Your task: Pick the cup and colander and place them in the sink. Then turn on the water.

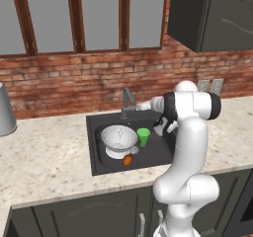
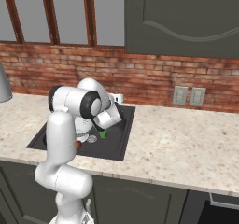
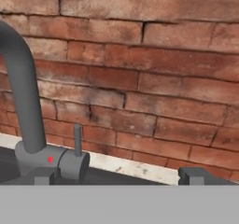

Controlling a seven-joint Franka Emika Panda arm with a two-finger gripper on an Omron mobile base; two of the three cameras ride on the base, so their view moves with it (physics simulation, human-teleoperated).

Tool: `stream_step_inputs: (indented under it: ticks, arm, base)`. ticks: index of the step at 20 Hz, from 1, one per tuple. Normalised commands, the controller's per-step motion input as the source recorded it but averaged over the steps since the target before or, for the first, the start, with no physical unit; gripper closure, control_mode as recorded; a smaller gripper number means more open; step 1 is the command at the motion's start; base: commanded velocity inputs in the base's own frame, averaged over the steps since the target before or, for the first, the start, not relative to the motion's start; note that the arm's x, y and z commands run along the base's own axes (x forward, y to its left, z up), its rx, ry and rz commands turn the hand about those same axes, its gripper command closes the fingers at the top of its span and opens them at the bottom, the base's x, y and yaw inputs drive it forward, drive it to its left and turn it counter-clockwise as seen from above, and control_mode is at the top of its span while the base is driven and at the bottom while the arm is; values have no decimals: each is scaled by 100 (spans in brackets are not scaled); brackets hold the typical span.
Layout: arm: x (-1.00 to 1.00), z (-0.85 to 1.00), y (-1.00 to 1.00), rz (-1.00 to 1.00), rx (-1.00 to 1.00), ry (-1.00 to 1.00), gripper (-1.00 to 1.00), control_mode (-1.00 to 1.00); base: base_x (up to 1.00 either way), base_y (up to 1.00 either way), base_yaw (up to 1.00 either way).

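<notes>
Grey faucet lever [image 3: 77, 141] sits left of the wide-open, empty pincer's centre; an off-centre push could miss.

Dark grey rectangular sink basin [image 1: 99, 157]: matt, smooth. White-grey perforated colander [image 1: 118, 137]: satin sheen, metal-like. Small bright-green tumbler cup [image 1: 144, 136]: plain, smooth, plastic-looking. Grey angular faucet [image 3: 21, 78]: smooth, dull metal look. Speckled beige stone counter [image 1: 44, 157]: polished. Red brick wall [image 3: 140, 55]: rough, matt, dark mortar lines. Dark cabinet doors [image 2: 186, 17]: smooth, faint gloss.
</notes>
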Motion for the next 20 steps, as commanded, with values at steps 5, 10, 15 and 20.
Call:
stream_step_inputs:
  ticks: [5, 10, 15, 20]
  arm:
    - [1, -15, -2, 5, 0, -9, -100, -100]
    - [0, -16, 0, 5, 0, -6, -100, -100]
    - [0, -15, 0, 6, 0, -4, -100, -100]
    - [0, -11, -2, 7, 1, -5, -100, -100]
  base:
    - [0, 0, 0]
    - [0, 0, 0]
    - [0, 0, 0]
    - [0, 0, 0]
